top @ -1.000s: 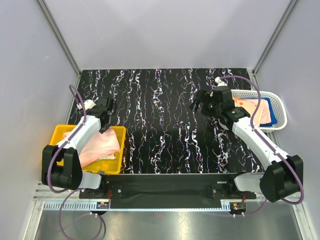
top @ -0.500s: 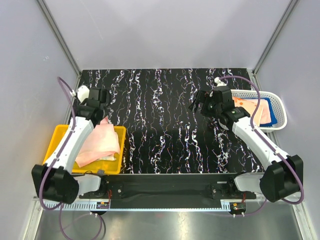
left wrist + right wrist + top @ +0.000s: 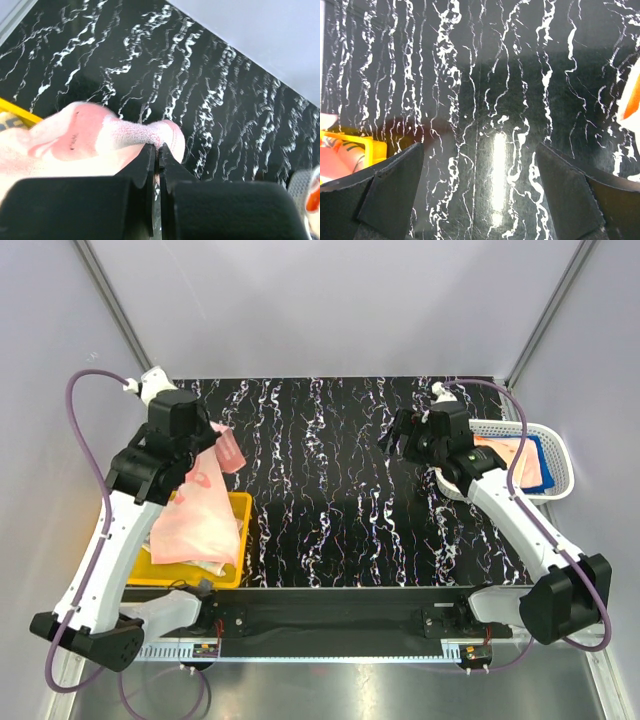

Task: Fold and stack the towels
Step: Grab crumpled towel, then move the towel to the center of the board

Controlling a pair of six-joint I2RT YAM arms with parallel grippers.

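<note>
Pink towel (image 3: 195,515) hangs clamped in left jaws over bin (image 3: 244,540) rim.

My left arm (image 3: 105,540) and right arm (image 3: 515,520), black-and-white jointed: I count two.
My left gripper (image 3: 157,148) and right gripper (image 3: 479,146), black two-fingered: two.
Yellow plastic bin (image 3: 243,540): one.
White mesh basket (image 3: 562,458): one.
Pale pink cloth towel (image 3: 200,510): one.
Beige lettered cloth towel (image 3: 207,565): one that I can see.
Salmon-pink cloth towel (image 3: 527,468): one.
Blue cloth towel (image 3: 541,446): one.
Orange cloth towel (image 3: 486,440): one, as far as I can tell.
Black white-veined tabletop (image 3: 330,490): one.
</note>
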